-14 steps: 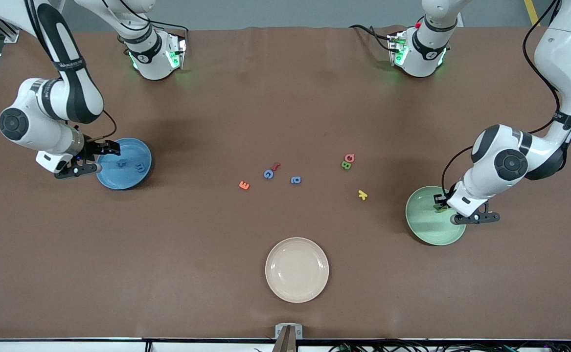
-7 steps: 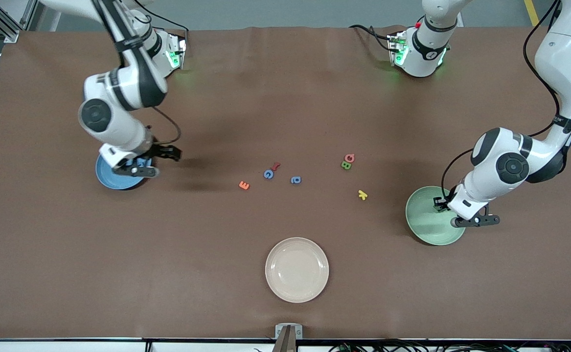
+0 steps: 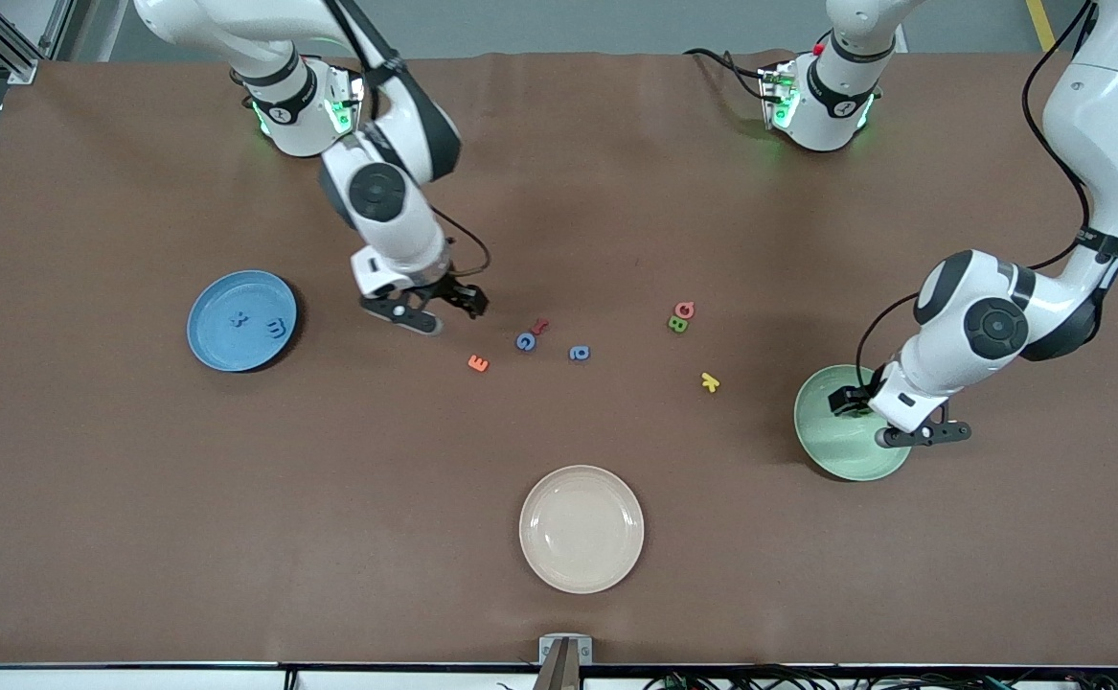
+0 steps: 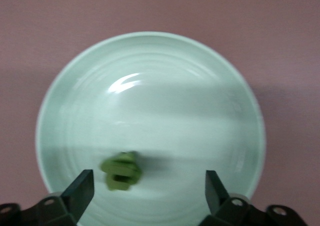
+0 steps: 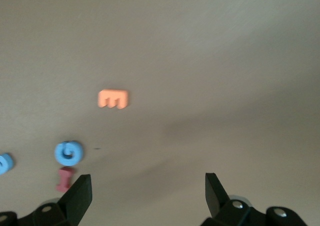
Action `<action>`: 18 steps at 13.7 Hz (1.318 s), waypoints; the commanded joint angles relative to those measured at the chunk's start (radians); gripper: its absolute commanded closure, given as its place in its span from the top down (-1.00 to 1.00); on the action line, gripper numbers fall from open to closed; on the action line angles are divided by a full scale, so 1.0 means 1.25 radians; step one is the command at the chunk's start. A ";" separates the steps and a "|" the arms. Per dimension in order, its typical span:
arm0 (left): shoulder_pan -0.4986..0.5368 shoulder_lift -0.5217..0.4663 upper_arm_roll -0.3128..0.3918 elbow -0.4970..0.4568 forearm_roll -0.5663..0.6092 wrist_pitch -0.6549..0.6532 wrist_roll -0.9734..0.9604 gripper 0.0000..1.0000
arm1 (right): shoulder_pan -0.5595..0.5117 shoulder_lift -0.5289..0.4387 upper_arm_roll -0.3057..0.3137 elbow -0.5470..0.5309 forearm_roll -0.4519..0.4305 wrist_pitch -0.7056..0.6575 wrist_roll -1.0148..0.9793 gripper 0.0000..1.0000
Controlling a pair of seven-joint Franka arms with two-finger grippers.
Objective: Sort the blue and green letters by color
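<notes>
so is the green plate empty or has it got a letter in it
Not empty: one green letter lies in the green plate, below the open left gripper.

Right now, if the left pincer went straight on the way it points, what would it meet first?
The left pincer is open and points down into the green plate. It would probably meet the plate's floor beside the green letter lying there; depth is unclear.
</notes>
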 commanded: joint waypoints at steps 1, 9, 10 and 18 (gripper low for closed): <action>-0.002 -0.015 -0.070 -0.032 0.017 -0.008 -0.132 1.00 | 0.058 0.132 -0.016 0.145 -0.019 -0.009 0.127 1.00; -0.159 -0.015 -0.108 -0.060 0.021 -0.009 -0.196 0.73 | 0.066 0.263 -0.016 0.299 -0.094 -0.017 0.247 0.69; -0.177 -0.015 -0.108 -0.065 0.021 -0.009 -0.197 0.72 | 0.063 0.263 -0.016 0.300 -0.094 -0.017 0.247 0.59; -0.230 -0.005 -0.108 -0.124 0.096 0.003 -0.206 0.43 | 0.074 0.295 -0.014 0.303 -0.087 -0.005 0.251 0.41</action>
